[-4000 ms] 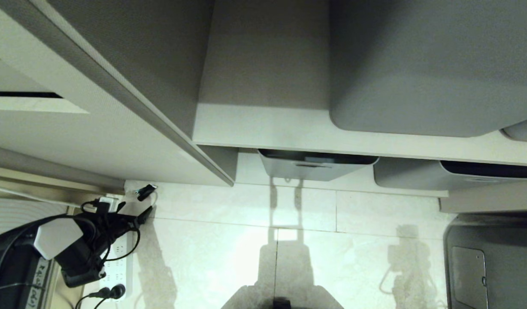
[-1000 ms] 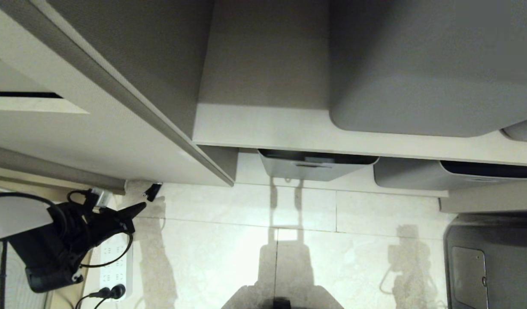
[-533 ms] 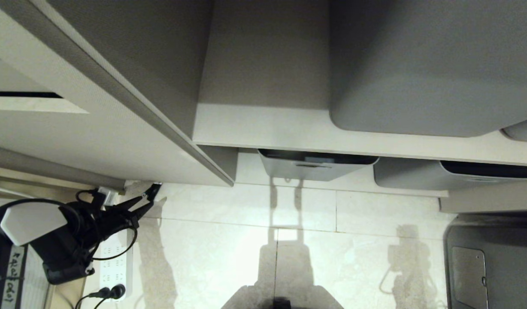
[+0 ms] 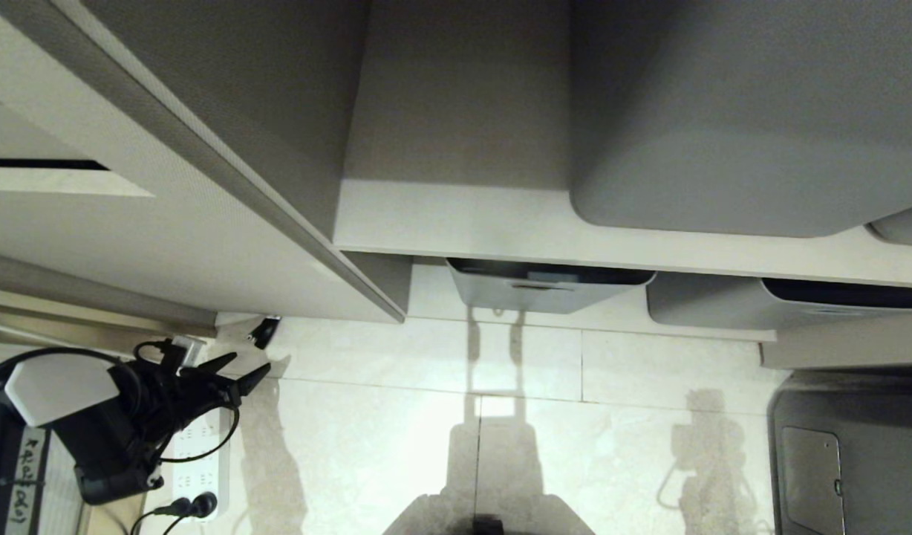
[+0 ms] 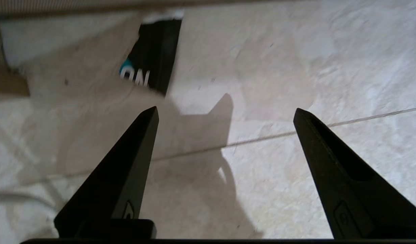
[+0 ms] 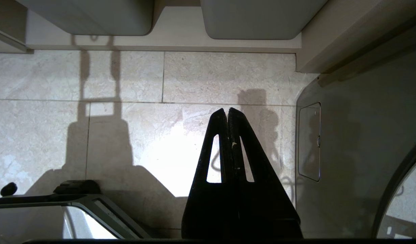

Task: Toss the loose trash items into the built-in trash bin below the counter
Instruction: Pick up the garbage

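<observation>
A slim black wrapper [image 5: 153, 54] with a white end and pale lettering lies flat on the tiled floor against the foot of the beige cabinet; in the head view the wrapper [image 4: 264, 331] is a small dark scrap. My left gripper [image 5: 225, 111] hangs low just short of it, open, with only floor between its fingers; the head view has that gripper [image 4: 248, 362] at the lower left. My right gripper [image 6: 227, 110] is shut, empty and parked over the floor. The cardboard scrap, the counter and the trash bin's flap are out of view.
Grey plastic tubs [image 4: 545, 286] [image 4: 760, 301] sit on a low shelf under the cabinets. A white power strip [image 4: 200, 461] with plugged cables lies under my left arm. A grey rounded unit with a hatch [image 4: 849, 461] fills the lower right.
My left gripper went from shut to wide open and drew back a little from the cabinet foot. The black wrapper stayed on the floor. The right arm has not moved.
</observation>
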### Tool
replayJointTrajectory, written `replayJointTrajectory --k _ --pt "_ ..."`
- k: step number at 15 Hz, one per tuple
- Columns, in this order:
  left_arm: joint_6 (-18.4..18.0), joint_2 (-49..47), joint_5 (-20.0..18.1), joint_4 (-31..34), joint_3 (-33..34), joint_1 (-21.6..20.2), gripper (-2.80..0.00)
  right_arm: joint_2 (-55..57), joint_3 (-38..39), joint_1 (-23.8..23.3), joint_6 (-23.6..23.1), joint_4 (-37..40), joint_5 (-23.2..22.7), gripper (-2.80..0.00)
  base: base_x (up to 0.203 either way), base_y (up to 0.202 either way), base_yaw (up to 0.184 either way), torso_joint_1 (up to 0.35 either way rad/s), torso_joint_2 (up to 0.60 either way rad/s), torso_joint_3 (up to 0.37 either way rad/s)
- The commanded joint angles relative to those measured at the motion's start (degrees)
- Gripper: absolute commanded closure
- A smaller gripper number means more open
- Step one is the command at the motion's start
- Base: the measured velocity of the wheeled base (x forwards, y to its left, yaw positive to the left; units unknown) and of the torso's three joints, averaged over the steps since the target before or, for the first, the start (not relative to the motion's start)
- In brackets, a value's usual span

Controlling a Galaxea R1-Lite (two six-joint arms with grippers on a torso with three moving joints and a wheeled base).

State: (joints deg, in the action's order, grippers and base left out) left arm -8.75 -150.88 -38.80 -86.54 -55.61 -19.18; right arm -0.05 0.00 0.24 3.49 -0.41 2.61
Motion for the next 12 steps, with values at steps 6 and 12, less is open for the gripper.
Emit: replayJointTrajectory --k 6,12 --pt "-6.04 -2.92 4.78 17.21 -17.71 -0.82 -2.80 0.05 0.09 0.02 0.03 -0.03 0.03 0.00 0.000 0.000 0.000 0.000 0.00 0.000" --pt "-6.64 -7.32 5.58 21.70 -23.31 0.01 -2.80 0.05 0.09 0.02 0.03 -0.03 -0.03 0.00 0.000 0.000 0.000 0.000 0.00 0.000"
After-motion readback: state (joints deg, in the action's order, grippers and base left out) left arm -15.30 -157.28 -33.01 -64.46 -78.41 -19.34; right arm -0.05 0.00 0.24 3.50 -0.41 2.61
